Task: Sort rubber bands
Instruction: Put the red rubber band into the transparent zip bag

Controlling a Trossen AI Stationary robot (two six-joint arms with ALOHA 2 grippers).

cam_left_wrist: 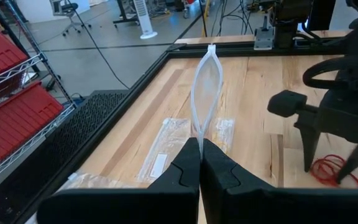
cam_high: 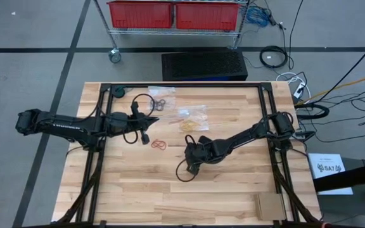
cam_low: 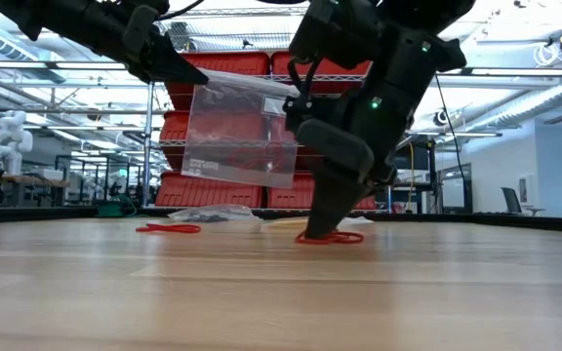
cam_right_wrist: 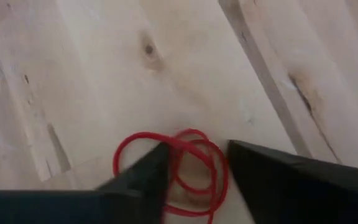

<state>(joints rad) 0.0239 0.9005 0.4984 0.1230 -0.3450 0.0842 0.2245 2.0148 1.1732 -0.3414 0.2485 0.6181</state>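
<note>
The right gripper (cam_right_wrist: 194,168) at lower centre straddles red rubber bands (cam_right_wrist: 191,163) on the table (cam_right_wrist: 104,74), fingers part-open, nothing lifted; left gripper (cam_left_wrist: 200,163) pinches a clear bag (cam_left_wrist: 206,93)

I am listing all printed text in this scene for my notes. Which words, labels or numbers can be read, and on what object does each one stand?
White sheet beside the table's right edge: dark logo print, too small to read.
Left arm: pale lettering along its link, too small to read.
No other text is visible.

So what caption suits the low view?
Right gripper descends on red bands; left gripper holds up a clear bag.
</note>
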